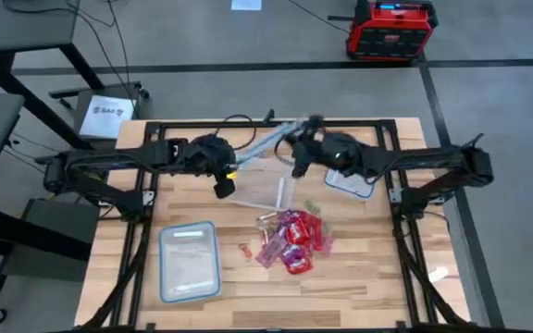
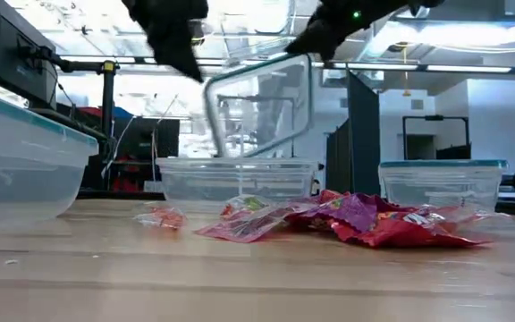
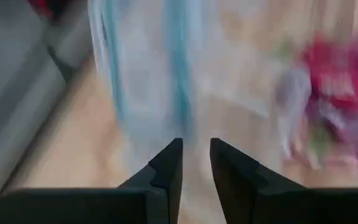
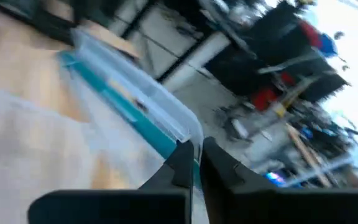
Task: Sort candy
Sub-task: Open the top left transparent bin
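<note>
The candy (image 1: 294, 242) (image 2: 356, 215) lies in a heap of shiny red and pink packets on the wooden table, right of the middle. One small packet (image 2: 161, 216) lies apart to its left. A clear lid with a bluish rim (image 2: 257, 103) (image 1: 266, 148) hangs tilted in the air over an open clear container (image 1: 262, 190). My right gripper (image 4: 196, 155) (image 2: 316, 40) is shut on the lid. My left gripper (image 3: 196, 162) (image 1: 222, 188) is close beside the lid's opposite corner with a narrow gap between its fingers. I cannot tell whether it touches the lid. My right gripper pinches the lid's bluish rim (image 4: 166, 146) between its two fingers, at the upper corner (image 2: 304, 61) of the lid. The lid is lifted clear of the table and hangs tilted below the fingers, above the open container.
A lidded clear container (image 1: 190, 261) stands at the near left and another clear container (image 1: 352, 182) at the right. Black frame rails (image 1: 146, 199) run along the table's sides. Bare wood lies along the near edge (image 1: 276, 305).
</note>
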Available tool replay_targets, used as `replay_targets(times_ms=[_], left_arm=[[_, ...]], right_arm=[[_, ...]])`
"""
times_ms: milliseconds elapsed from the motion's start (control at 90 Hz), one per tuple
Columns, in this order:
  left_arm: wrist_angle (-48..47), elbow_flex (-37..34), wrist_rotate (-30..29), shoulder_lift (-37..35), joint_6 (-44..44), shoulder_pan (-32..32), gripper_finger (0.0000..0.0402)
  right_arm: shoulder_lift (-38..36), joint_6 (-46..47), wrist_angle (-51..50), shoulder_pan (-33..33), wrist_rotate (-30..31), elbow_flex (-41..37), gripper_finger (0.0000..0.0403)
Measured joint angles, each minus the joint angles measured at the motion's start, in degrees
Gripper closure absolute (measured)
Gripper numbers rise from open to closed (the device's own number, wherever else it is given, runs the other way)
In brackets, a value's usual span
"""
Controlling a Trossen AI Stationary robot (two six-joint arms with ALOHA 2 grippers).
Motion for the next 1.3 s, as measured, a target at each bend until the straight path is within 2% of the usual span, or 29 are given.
replay_targets(times_ms=[133, 244, 478, 611, 911, 1133, 1222, 1300], left_arm=[[1.50, 0.17, 10.25, 2.52, 0.25, -0.01, 0.0329], [3.17, 0.19, 13.67, 5.88, 0.51, -0.71, 0.0312], [3.40, 0.19, 13.86, 12.38, 3.93, -2.94, 0.0255], [4.04, 0.19, 13.80, 15.06, 4.81, -3.25, 0.0241], [3.95, 0.19, 13.82, 20.55, 5.81, -3.33, 0.0240], [3.90, 0.24, 13.80, 23.78, 6.76, -3.33, 0.0240], [3.26, 0.24, 13.80, 25.30, 8.00, -3.33, 0.0249], [2.70, 0.24, 13.66, 26.19, 8.20, -3.33, 0.0274]], right_arm=[[-2.86, -1.66, -1.20, -1.56, 5.90, 0.01, 0.0400], [-5.47, -1.05, -1.83, -2.51, 6.11, -0.01, 0.0401], [-7.90, -0.82, -3.14, -2.93, 5.84, -0.05, 0.0402], [-8.00, 1.70, -4.18, -2.91, 5.40, -0.11, 0.0402], [-7.97, 6.14, -9.01, -2.95, 5.15, -0.18, 0.0403], [-5.63, 14.18, -15.38, -5.29, 3.29, -0.27, 0.0403], [-3.98, 16.18, -17.73, -6.62, 1.67, -0.29, 0.0403], [-2.49, 16.85, -18.35, -7.35, 1.07, -0.29, 0.0403]])
